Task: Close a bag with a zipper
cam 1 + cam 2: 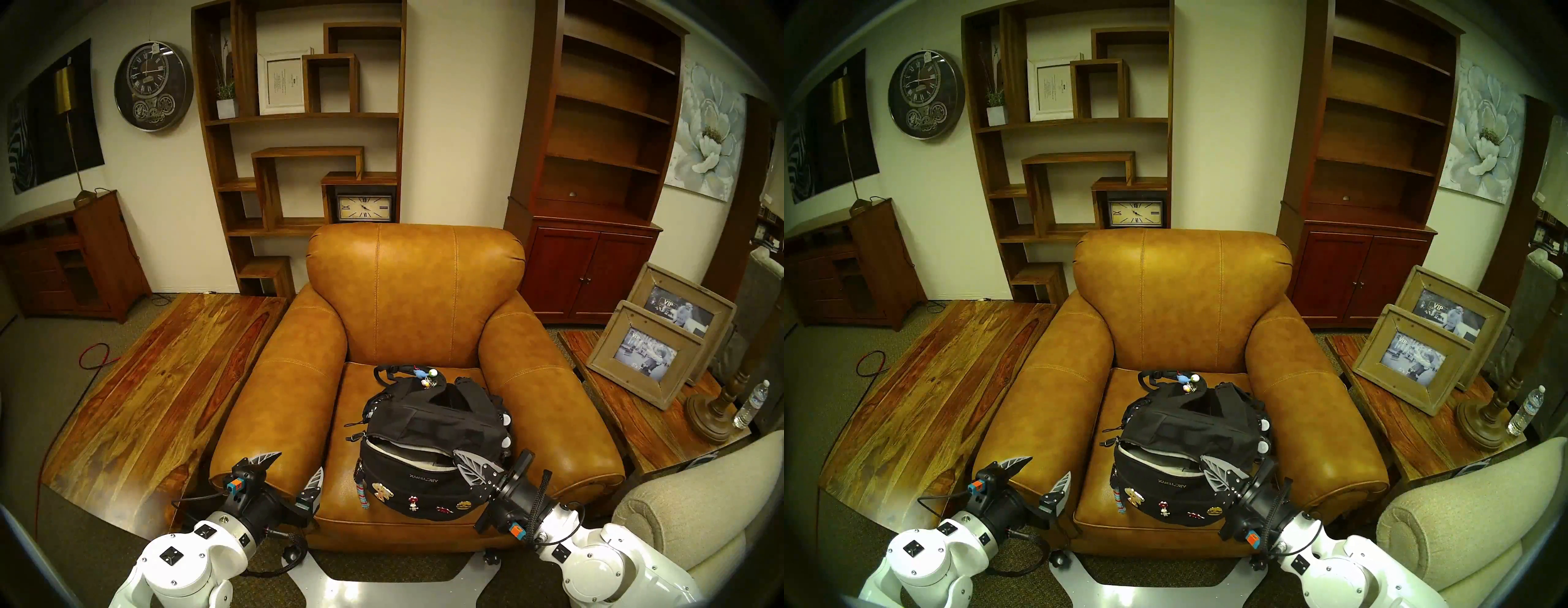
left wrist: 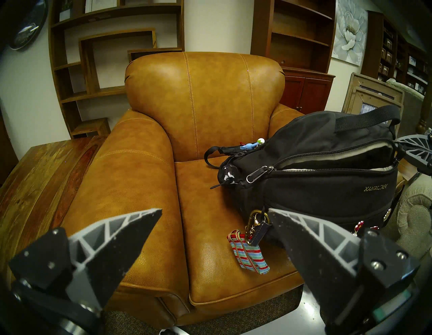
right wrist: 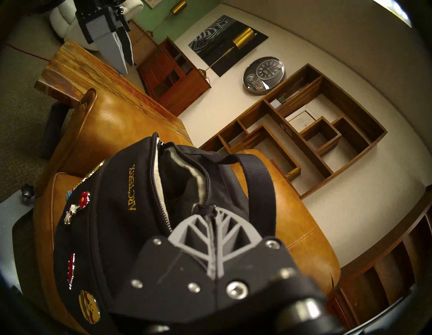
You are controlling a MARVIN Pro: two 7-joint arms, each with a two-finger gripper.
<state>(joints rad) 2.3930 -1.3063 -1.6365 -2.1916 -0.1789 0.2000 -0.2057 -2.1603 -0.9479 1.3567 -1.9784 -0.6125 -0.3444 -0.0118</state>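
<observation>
The black bag (image 1: 432, 424) lies on the armchair seat, with its gold lettering, pins (image 1: 413, 503) and striped tassel (image 1: 364, 492) facing me. Its long curved zipper (image 1: 382, 443) gapes open and shows pale grey lining; it also shows in the right wrist view (image 3: 160, 187). My right gripper (image 1: 456, 452) is shut at the zipper's right end, pinching the small dark pull (image 3: 211, 209). My left gripper (image 1: 299, 463) is open and empty, at the front of the left armrest, left of the bag and close to the tassel (image 2: 247, 255).
The brown leather armchair (image 1: 415, 297) has thick armrests on both sides of the bag. A wooden table (image 1: 161, 382) stands to the left. A side table on the right holds picture frames (image 1: 649, 356) and a water bottle (image 1: 751, 403). A beige sofa arm (image 1: 700, 509) is near my right arm.
</observation>
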